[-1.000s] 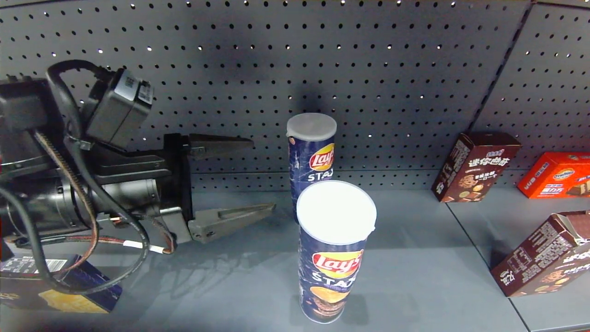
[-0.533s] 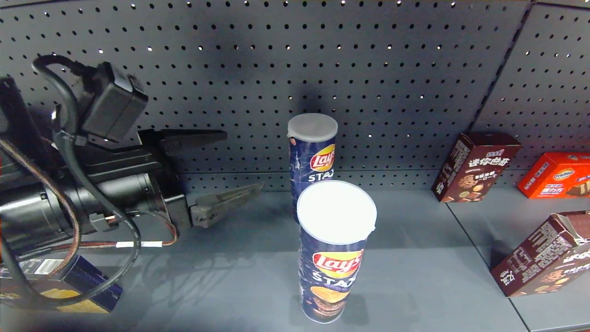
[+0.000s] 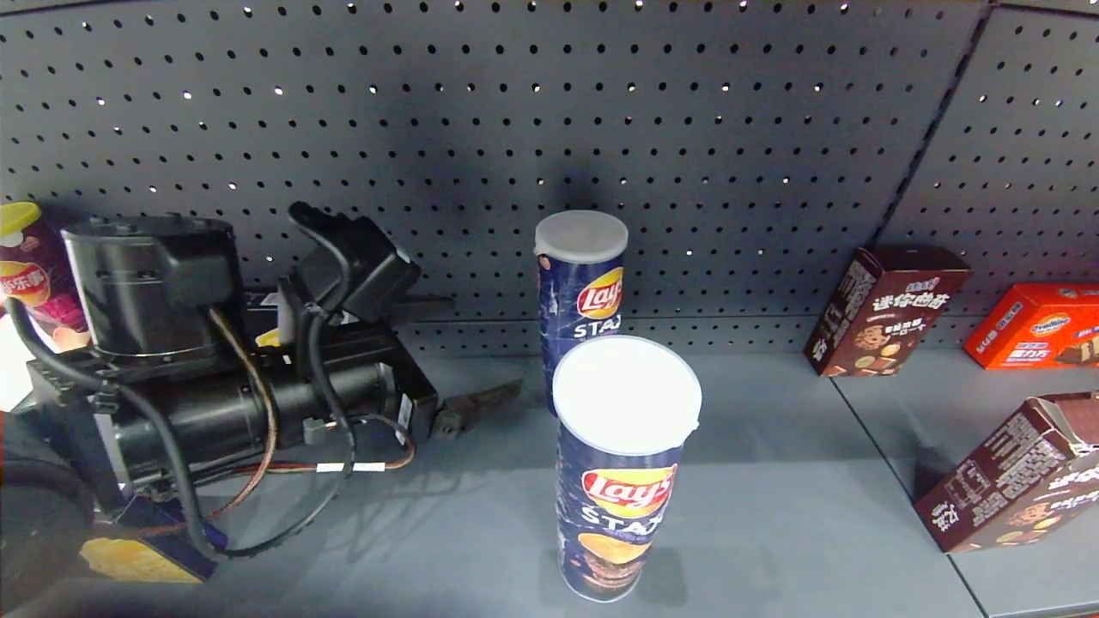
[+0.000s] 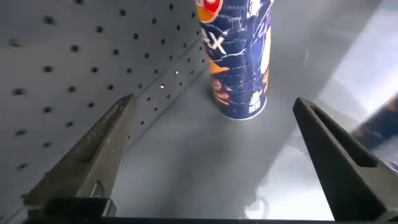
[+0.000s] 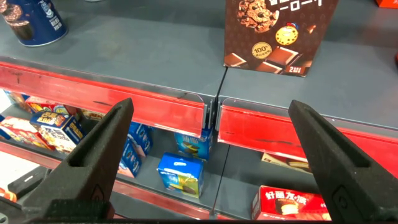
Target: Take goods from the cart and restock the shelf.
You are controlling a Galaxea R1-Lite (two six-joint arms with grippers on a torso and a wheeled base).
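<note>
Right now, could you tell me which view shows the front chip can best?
The head view: the front chip can stands whole there, white lid to base. The left wrist view shows the rear can by the pegboard. The right wrist view catches a blue can base, possibly this one.

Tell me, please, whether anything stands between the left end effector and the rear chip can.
Nothing visible does: only bare shelf lies between the open left end effector and the rear chip can.

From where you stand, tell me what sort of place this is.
Probably a shop aisle: a pegboard-backed shelf holds chip cans and snack boxes, with red price rails fronting more goods below.
</note>
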